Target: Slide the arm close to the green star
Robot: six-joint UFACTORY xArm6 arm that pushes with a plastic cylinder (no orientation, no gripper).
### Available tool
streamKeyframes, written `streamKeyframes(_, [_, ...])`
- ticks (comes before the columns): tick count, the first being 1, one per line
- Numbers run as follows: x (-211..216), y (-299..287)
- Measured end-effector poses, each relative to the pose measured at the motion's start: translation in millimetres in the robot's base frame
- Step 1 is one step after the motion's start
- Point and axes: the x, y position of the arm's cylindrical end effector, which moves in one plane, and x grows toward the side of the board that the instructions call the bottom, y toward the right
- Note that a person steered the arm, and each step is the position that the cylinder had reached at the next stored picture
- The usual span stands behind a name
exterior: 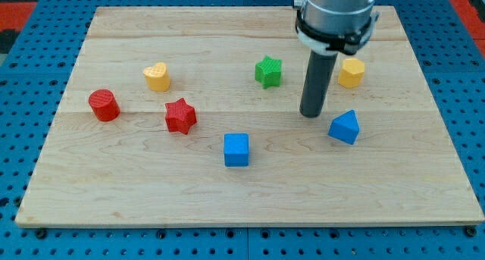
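The green star (268, 71) lies on the wooden board (151, 192), a little above the middle. My tip (311, 114) rests on the board to the star's lower right, about a block and a half away and not touching it. The dark rod rises from the tip to the grey arm at the view's top. A blue triangular block (345, 127) sits just right of my tip. A yellow hexagonal block (351, 73) sits to the upper right of my tip.
A blue cube (236, 149) lies below the middle. A red star (180, 115) and a red cylinder (104, 105) lie at the left. A yellow heart (157, 76) sits at the upper left. Blue pegboard surrounds the board.
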Motion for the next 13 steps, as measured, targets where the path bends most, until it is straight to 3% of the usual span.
streamKeyframes(2, [-4.4,0.0])
streamKeyframes(4, [-4.3,84.0])
streamKeyframes(7, [-4.4,96.5])
streamKeyframes(10, [-4.4,169.1])
streamKeyframes(12, [-3.6,172.5])
streamKeyframes(13, [-2.9,127.1])
